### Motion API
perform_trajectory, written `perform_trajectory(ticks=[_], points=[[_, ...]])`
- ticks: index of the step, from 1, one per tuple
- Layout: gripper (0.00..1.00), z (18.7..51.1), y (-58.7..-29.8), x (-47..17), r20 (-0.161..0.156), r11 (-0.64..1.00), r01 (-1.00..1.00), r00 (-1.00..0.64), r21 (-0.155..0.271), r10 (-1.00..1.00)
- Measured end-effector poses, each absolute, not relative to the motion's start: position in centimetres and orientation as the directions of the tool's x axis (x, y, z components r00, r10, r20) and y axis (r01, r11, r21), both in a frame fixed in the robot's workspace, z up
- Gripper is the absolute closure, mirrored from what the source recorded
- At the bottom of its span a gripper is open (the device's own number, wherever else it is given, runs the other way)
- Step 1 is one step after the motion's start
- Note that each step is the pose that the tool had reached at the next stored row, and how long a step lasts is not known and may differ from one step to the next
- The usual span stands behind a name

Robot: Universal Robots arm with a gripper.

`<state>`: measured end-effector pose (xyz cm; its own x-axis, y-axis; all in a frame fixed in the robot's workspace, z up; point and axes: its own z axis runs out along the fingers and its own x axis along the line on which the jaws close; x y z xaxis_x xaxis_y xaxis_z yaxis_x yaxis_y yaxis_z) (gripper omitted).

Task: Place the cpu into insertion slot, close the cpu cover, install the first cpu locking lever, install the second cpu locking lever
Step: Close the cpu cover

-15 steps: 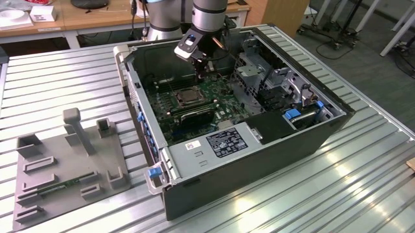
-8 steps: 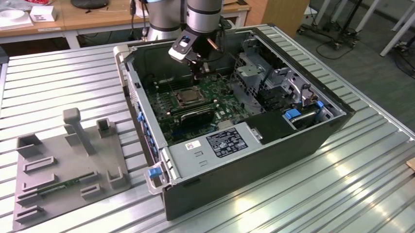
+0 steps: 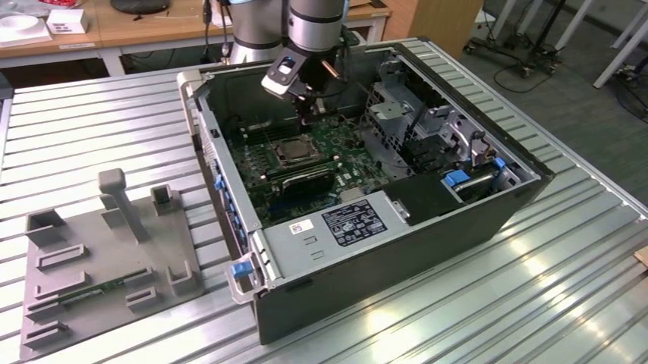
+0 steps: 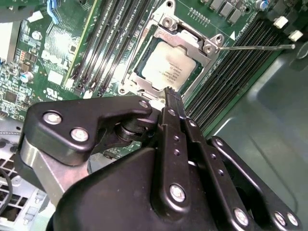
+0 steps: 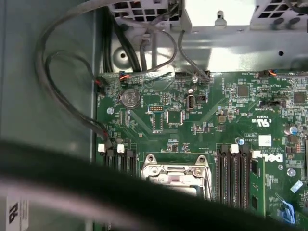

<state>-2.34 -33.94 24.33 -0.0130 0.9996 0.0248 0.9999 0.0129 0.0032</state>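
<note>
While the open computer case (image 3: 405, 235) lies on its side, its green circuit board (image 5: 144, 139) carries the insertion slot (image 4: 129, 81). The cpu cover (image 4: 185, 38) lies down over the slot, framing the cpu (image 4: 168, 66) seated in it. One locking lever (image 4: 255, 47) juts out from the slot. The gripper (image 4: 169, 96) hangs just above the slot, fingers pressed together, empty.

One cpu (image 4: 169, 67), one cpu cover (image 4: 185, 38), one computer case (image 3: 405, 258), one grey fixture (image 3: 91, 250).
</note>
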Motion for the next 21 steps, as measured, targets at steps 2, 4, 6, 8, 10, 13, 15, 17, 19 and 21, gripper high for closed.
perform_trajectory(ticks=[2, 4, 6, 8, 10, 13, 15, 17, 19, 21], points=[[0.89, 24.32, -33.94, -2.33, 0.025, 0.052, 0.999, -0.052, 0.003, 0.998], [0.89, 24.30, -33.93, -2.33, 0.025, 0.088, 0.996, -0.088, 0.003, 0.996], [0.89, 24.29, -33.94, -2.33, 0.025, 0.124, 0.992, -0.124, 0.003, 0.992], [0.89, 24.27, -33.93, -2.33, 0.025, 0.160, 0.987, -0.161, 0.003, 0.987], [0.89, 24.24, -33.93, -2.33, 0.025, 0.196, 0.981, -0.196, 0.003, 0.980], [0.89, 24.21, -33.93, -2.33, 0.025, 0.248, 0.969, -0.248, 0.003, 0.968], [0.89, 24.19, -33.93, -2.33, 0.025, 0.284, 0.959, -0.284, 0.003, 0.958], [0.89, 24.20, -33.93, -2.33, 0.025, 0.294, 0.956, -0.294, 0.003, 0.956], [0.89, 24.20, -33.94, -2.33, 0.025, 0.294, 0.956, -0.294, 0.003, 0.955], [0.89, 24.20, -33.94, -2.33, 0.025, 0.294, 0.956, -0.294, 0.003, 0.955]])
